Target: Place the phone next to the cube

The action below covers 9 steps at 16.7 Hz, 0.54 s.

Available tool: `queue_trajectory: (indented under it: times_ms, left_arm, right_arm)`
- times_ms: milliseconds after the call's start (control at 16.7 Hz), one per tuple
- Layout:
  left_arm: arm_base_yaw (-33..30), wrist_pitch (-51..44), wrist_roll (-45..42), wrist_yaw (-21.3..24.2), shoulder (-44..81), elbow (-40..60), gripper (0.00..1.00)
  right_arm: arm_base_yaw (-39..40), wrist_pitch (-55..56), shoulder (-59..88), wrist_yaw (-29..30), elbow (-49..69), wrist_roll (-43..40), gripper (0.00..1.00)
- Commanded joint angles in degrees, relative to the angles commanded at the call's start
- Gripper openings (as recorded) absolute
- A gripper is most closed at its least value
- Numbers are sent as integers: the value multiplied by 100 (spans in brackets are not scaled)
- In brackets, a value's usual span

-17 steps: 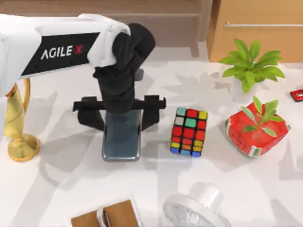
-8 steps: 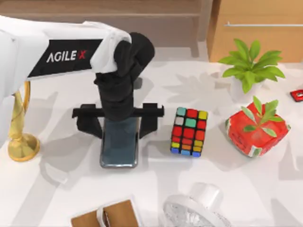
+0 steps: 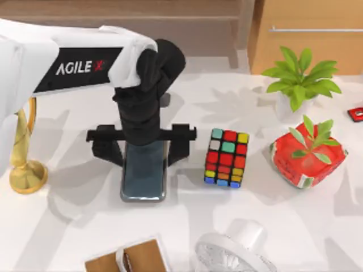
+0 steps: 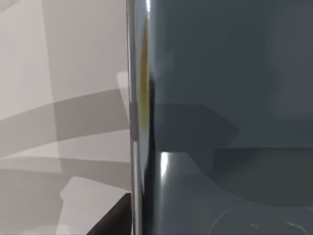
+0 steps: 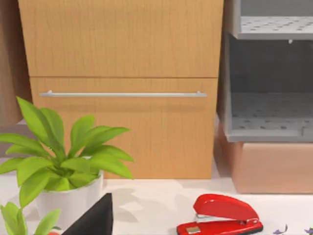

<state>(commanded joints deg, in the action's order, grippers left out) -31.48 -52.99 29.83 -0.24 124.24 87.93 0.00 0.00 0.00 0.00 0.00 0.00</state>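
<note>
The top view looks down on the table [image 3: 317, 226] at an angle from fairly high. The left wrist view sits very close against the phone [image 4: 230, 98], facing its glass. The right wrist view looks level across the table's back right corner toward a drawer cabinet [image 5: 122, 88], sharing the potted plant [image 3: 299, 79] with the top view.

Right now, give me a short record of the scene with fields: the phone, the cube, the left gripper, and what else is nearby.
phone: flat on the table, left of the cube
cube: upright, apart from the phone
left gripper: over the phone's far end, fingers spread either side
nearby: potted plant, red wrapped block, gold stand, red stapler
</note>
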Motion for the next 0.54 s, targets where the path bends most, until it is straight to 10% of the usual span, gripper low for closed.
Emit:
queue_trajectory:
  times_ms: [180, 540]
  left_arm:
    - [0, 0, 0, 0, 0, 0, 98]
    - [0, 0, 0, 0, 0, 0, 100]
  right_arm:
    - [0, 0, 0, 0, 0, 0, 100]
    - [0, 0, 0, 0, 0, 0, 100]
